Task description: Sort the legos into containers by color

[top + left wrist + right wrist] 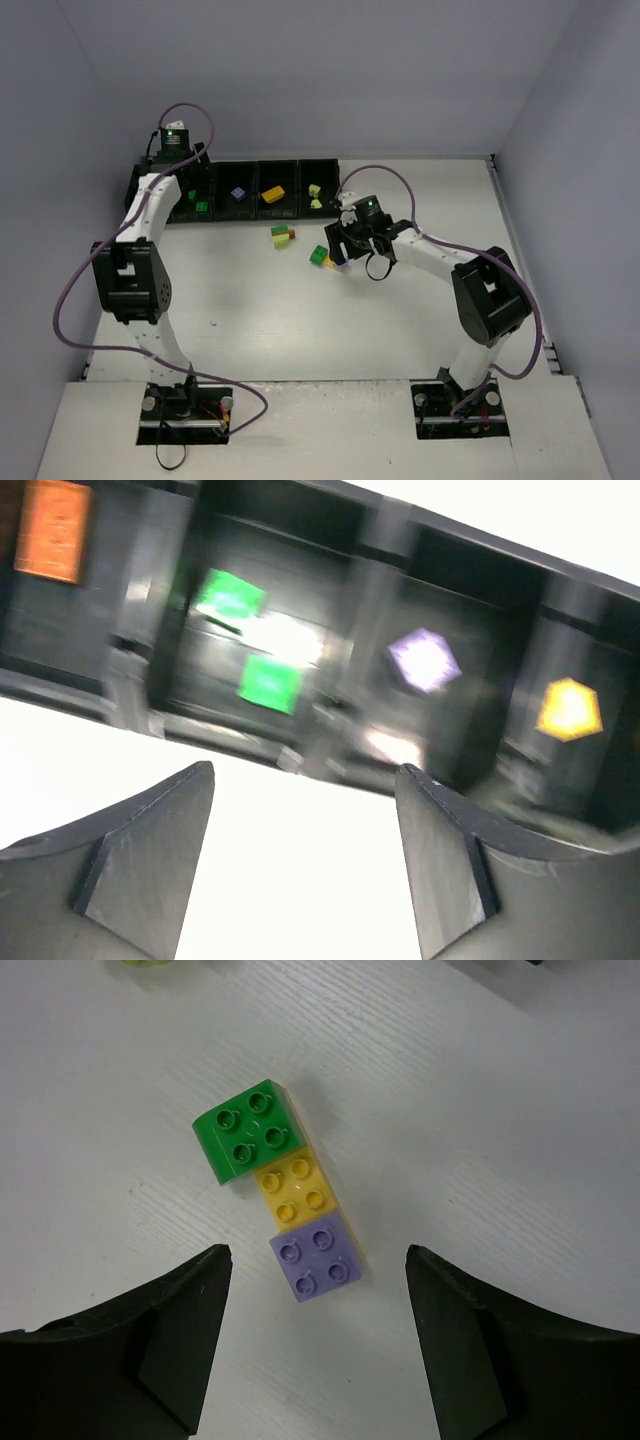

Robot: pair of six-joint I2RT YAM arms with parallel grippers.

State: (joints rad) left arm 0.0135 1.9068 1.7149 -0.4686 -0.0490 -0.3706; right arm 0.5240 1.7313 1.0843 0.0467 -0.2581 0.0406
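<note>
The left arm stretches far forward with the left hand (305, 780) spread and empty, while the right hand (318, 1260) points downward, fingers apart.

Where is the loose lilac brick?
Right wrist view: the lilac brick lies on the table below the right gripper, touching a yellow brick with a green brick beyond.

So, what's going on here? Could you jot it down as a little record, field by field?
left end effector: open, empty, above the row of black plastic bins
right end effector: open, above three bricks
under it: green studded plastic brick, yellow brick, lilac brick, touching in a line on the white table
in bins, one colour each: orange piece, two green pieces, lilac piece, yellow piece
also loose: small cluster of bricks near the bins
</note>
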